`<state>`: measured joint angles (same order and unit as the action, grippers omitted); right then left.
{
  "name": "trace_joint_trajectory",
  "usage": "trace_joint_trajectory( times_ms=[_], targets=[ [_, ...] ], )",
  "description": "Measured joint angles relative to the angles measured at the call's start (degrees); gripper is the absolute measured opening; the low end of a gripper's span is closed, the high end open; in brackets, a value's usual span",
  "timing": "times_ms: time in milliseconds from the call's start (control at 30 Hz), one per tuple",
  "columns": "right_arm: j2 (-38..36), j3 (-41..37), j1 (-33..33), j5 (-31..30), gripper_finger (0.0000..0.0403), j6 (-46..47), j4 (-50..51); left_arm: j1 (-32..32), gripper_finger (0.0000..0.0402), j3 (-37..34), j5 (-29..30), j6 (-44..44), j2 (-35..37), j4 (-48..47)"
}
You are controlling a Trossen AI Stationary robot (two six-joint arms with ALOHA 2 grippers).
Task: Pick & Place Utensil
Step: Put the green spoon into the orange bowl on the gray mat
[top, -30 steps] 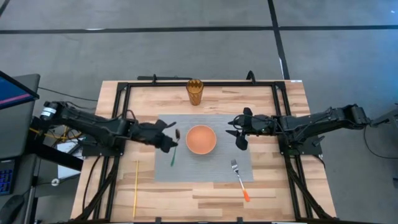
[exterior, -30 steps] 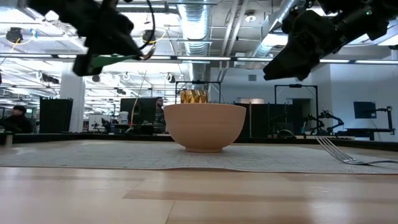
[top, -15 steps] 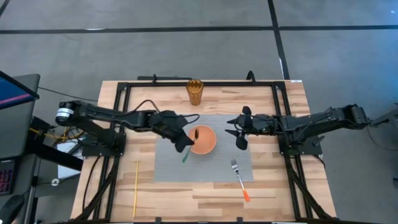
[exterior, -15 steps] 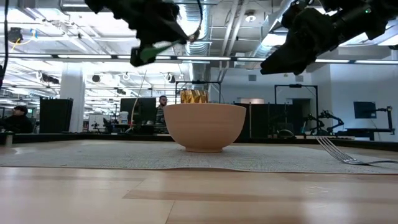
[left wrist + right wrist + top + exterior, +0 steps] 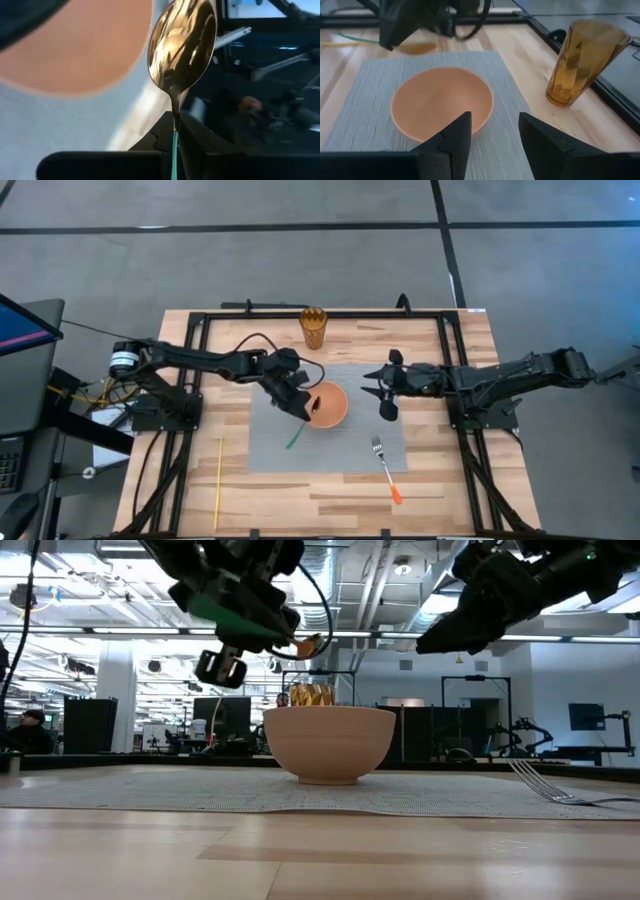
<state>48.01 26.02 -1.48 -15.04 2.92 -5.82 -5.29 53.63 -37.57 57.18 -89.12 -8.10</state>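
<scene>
Wooden desk (image 5: pixel 440 470) with a black frame; a grey placemat (image 5: pixel 340 455) lies across its middle.

Left jaws (image 5: pixel 298 402): over the placemat at the left rim of the orange bowl (image 5: pixel 325 406), closed on a spoon (image 5: pixel 303 420). The spoon's green handle slants down and away from the bowl toward the desk's front edge. Its golden bowl end reaches over the orange bowl's rim. In the left wrist view the spoon (image 5: pixel 182 50) stands out past the fingers, polished gold, with the orange bowl (image 5: pixel 80 45) behind it. In the low view the left jaws (image 5: pixel 245 625) hang above the bowl (image 5: pixel 328 743), up and to one side of it, clear of the rim.

Right jaws (image 5: pixel 382 392): hovering over the right edge of the placemat, just beside the bowl, held apart and holding nothing. The right wrist view shows both dark fingers (image 5: pixel 445 142) spread with the bowl (image 5: pixel 442 102) between and beyond them.

Other items:
- Amber faceted tumbler (image 5: pixel 313 327) upright near the desk's back edge, behind the bowl; also in the right wrist view (image 5: pixel 585 62).
- Fork (image 5: pixel 386 468) with an orange handle on the placemat's front right corner, handle running off onto the wood.
- Thin yellow stick (image 5: pixel 217 483) lying on the wood by the front left corner.
</scene>
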Motion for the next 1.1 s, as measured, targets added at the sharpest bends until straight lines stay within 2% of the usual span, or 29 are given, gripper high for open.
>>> trace_joint_trajectory(
  times_ms=[133, 333, 633, 1100],
  targets=[
    [0.0, 0.0, 0.0, 0.05, 0.0154, 0.07, -1.12, -1.92, 0.0018, 0.0, -2.15, 4.86, 0.03, 0.05],
    [0.0, 0.0, 0.0, 0.12, 0.0155, 0.07, -1.16, -4.84, 0.0017, 0.02, -3.11, 5.29, -1.38, 0.02],
    [0.0, 0.0, 0.0, 0.15, 0.0153, 0.07, -2.1, -4.75, 0.0019, 0.02, -7.06, 6.1, -7.62, 0.5],
    [0.0, 0.0, 0.0, 0.14, 0.0154, 0.07, -2.15, -8.29, 0.002, 0.0, -7.49, 11.77, -8.83, 0.75]
  ],
)
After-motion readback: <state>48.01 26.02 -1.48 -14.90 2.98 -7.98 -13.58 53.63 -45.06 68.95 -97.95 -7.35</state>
